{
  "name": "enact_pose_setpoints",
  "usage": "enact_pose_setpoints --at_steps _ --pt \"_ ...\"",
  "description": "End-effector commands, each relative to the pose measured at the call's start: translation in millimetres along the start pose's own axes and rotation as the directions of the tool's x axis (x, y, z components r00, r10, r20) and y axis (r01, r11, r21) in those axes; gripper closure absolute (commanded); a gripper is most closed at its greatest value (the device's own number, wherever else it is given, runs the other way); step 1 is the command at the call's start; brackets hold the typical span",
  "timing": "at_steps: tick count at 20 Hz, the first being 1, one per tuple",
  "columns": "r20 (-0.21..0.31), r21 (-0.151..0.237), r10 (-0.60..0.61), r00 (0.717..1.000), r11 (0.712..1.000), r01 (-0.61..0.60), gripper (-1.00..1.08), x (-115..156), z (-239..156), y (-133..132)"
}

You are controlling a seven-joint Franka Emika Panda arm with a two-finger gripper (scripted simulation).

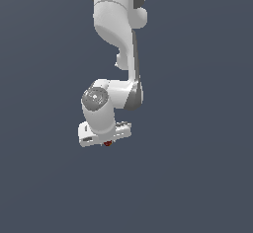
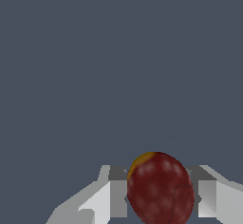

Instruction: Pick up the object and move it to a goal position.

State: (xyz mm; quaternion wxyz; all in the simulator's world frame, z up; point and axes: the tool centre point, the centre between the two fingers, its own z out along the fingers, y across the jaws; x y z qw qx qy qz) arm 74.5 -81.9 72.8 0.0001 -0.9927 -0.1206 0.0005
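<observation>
Nearest the wrist camera is the object (image 2: 160, 190), a dark red, rounded, mottled body with a small yellow-orange patch on one shoulder. It sits between the two grey fingers (image 2: 117, 192) of the gripper (image 2: 159, 194), whose inner faces lie against its flanks on both sides: the pincer is pressed in on it and pinching it.

In the exterior view the gripper (image 1: 105, 139) hangs below the white arm (image 1: 118, 39), and only a speck of the object (image 1: 107, 143) shows beneath the hand. Whether it rests on the plain dark ground or is clear of it cannot be told (no shadow or edge gives height).

Handling, as judged: small and therefore probably light; skin smooth and curved, so liable to slip or roll out if the hold sits off-centre. Stiffness cannot be read from the render. The soundest hold is across its widest part, pads square to the flanks, as the present hold appears to be. No goal marker is visible in either view.
</observation>
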Motion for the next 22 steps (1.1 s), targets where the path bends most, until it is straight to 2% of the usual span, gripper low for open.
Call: enact_pose_setpoints --at_steps 1,11,22 --pt "-0.001 0.000 0.000 1.000 1.000 0.000 1.08 7 -21 3" --pt "-0.001 0.000 0.000 1.000 1.000 0.000 1.08 33 -90 13" --pt "-0.001 0.000 0.000 1.000 1.000 0.000 1.08 41 -106 16"
